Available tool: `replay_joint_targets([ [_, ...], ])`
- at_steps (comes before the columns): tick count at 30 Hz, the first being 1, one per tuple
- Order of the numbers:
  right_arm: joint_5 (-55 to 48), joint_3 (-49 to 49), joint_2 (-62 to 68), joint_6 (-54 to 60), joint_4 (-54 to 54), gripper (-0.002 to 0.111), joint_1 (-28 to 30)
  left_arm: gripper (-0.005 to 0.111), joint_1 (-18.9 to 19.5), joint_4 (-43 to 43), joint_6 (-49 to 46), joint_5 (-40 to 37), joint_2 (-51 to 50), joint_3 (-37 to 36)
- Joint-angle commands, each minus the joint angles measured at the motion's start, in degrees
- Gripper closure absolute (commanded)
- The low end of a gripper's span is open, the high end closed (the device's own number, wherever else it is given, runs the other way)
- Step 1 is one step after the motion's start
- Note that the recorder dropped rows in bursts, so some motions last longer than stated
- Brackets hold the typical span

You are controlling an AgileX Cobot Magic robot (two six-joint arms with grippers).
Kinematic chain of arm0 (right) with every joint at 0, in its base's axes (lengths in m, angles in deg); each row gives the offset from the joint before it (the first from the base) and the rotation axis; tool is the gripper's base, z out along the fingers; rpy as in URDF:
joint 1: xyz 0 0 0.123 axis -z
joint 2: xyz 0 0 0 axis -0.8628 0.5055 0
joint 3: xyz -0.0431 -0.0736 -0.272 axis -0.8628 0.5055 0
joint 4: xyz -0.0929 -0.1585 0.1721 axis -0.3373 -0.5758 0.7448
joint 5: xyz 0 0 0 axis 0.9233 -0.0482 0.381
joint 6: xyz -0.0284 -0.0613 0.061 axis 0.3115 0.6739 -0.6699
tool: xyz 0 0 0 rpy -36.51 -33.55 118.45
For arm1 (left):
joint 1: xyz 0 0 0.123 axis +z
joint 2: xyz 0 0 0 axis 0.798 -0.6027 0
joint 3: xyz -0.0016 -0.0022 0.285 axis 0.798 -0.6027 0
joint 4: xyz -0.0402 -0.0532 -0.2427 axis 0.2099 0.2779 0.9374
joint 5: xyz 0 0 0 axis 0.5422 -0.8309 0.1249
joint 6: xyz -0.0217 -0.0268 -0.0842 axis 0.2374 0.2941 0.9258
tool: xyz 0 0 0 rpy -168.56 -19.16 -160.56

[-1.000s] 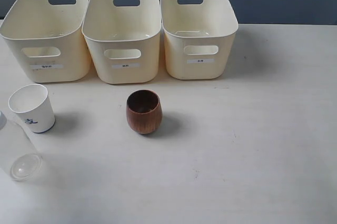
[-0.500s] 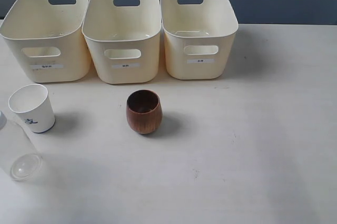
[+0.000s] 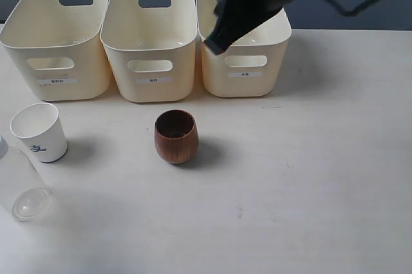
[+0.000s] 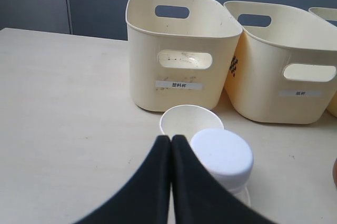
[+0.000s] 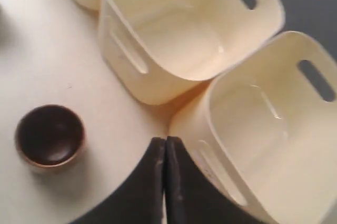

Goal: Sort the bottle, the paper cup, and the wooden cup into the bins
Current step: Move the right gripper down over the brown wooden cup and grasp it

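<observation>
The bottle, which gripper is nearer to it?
Left. The left gripper sits shut right beside the bottle; the right gripper is far off, above the bins.

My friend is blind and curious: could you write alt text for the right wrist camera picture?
A shut black gripper hangs over a pale table, pointing at two empty cream bins standing side by side. A dark wooden cup stands upright on the table nearby, seen from above.

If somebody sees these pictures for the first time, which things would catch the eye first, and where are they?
First the dark right arm, blurred, above the rightmost of the three cream bins at the back of the table; its gripper is shut and empty. Next the wooden cup, upright in the middle. At the left edge stand the paper cup and the clear bottle.
</observation>
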Motion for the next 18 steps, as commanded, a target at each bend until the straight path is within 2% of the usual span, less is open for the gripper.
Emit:
replay_joint_targets([
  [1, -4.26, -4.33, 6.77, 9.7, 10.28, 0.109, -0.93, 0.107, -0.3, -0.15, 0.0, 0.1, 0.19, -0.22],
  [3, -6.11, -5.41, 9.52, 11.25, 11.81, 0.108, -0.93, 0.107, -0.3, -0.15, 0.0, 0.1, 0.19, -0.22],
  [5, -7.5, -5.73, 11.68, 11.92, 13.44, 0.099, -0.93, 0.107, -0.3, -0.15, 0.0, 0.1, 0.19, -0.22],
  [11, -8.49, -5.66, 15.7, 16.18, 18.87, 0.051, -1.06, 0.107, -0.3, -0.15, 0.0, 0.1, 0.19, -0.22],
  [12, -7.76, -5.66, 16.3, 17.17, 19.94, 0.048, -1.21, 0.107, -0.3, -0.15, 0.0, 0.1, 0.19, -0.22],
  [18, -6.33, -5.66, 19.94, 21.76, 21.29, 0.049, -3.91, 0.107, -0.3, -0.15, 0.0, 0.1, 0.19, -0.22],
])
